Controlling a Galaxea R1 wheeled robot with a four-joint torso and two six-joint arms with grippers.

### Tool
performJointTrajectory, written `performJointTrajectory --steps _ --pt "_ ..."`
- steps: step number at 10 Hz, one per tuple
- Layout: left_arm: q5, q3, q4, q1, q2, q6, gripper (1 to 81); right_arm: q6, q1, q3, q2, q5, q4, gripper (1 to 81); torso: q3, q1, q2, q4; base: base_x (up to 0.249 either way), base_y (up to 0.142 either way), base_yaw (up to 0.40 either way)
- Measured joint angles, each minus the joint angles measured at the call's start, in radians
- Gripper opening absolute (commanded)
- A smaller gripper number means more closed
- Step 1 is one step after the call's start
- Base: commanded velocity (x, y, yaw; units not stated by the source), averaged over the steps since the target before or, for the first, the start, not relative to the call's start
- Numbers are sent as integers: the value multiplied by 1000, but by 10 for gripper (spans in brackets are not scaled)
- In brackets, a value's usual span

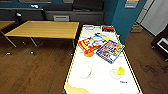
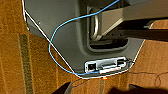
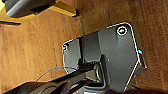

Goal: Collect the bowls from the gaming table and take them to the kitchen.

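The gaming table (image 1: 70, 67), white-topped with a yellow rim, stretches away from me in the head view. A white bowl (image 1: 85, 72) sits on its near half, left of centre. Farther along, an orange bowl (image 1: 88, 53) peeks out from under the edge of a red game box (image 1: 87, 43). Both wrist views look down on the wooden floor and my own grey base, with a blue cable (image 2: 53, 42) across it. Whether the grippers are open or shut cannot be made out.
Flat colourful game boxes (image 1: 110, 50) lie across the table's middle. A small yellow object (image 1: 121, 70) rests on a white disc at near right. A wooden table (image 1: 45, 28) stands to the left. A teal pillar (image 1: 125, 20) and dark furniture (image 1: 161, 42) stand to the right.
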Motion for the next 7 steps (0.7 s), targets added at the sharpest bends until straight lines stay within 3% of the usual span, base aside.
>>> performJointTrajectory --steps 2,4,7 --pt "-4 0 0 -3 0 0 811 0 61 60 -65 9 24 811 -65 1 0 0 0 0 0" --pt "-7 0 0 -11 0 0 811 2 128 83 -121 5 81 811 -83 1 1 0 0 0 0" --pt "-7 0 0 -14 4 0 811 3 206 75 -157 -3 250 811 -82 1 1 0 0 0 0"
